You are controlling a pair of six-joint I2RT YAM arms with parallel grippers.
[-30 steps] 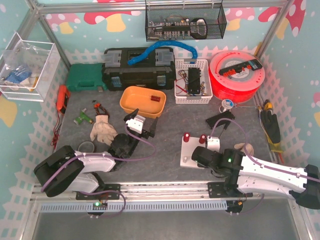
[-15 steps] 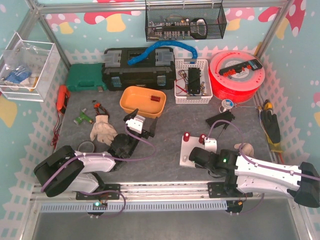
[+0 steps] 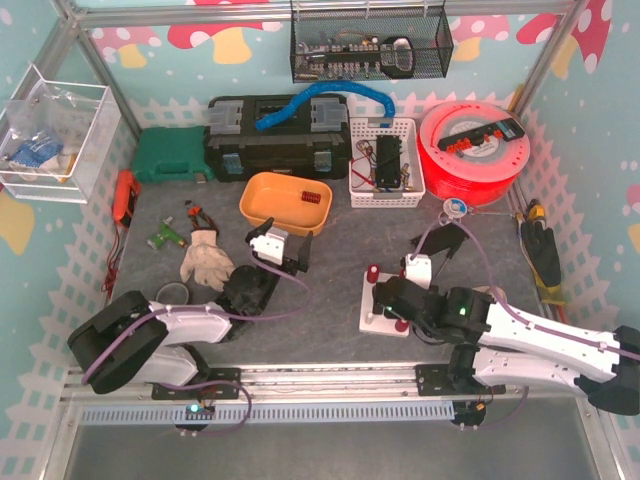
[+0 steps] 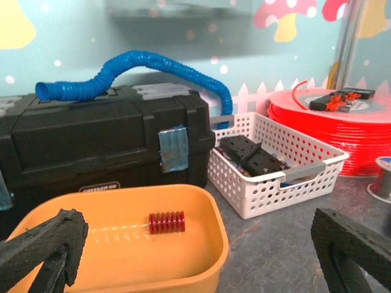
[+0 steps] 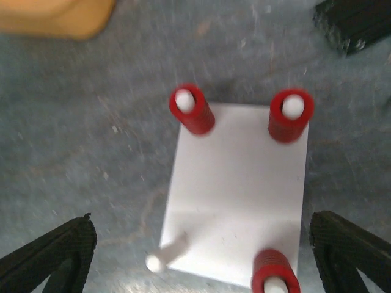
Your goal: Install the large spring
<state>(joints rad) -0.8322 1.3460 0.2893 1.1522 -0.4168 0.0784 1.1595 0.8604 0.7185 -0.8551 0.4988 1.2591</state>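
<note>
Top view: the left gripper [image 3: 290, 258] hovers left of centre, just below the orange tray [image 3: 262, 205], and the red spring [image 3: 313, 197] lies in that tray. The right gripper [image 3: 395, 295] sits over the white plate [image 3: 374, 305], lower centre.

Left wrist view: jaws spread wide, nothing held. The red spring lies on its side mid-tray at centre frame, with the black toolbox [image 4: 91, 140] behind.

Right wrist view: jaws wide apart and empty, the plate below. Three fitted springs [image 5: 191, 110] stand at upper left, upper right and the bottom edge. The bare peg [image 5: 166, 255] is at lower left.
</note>
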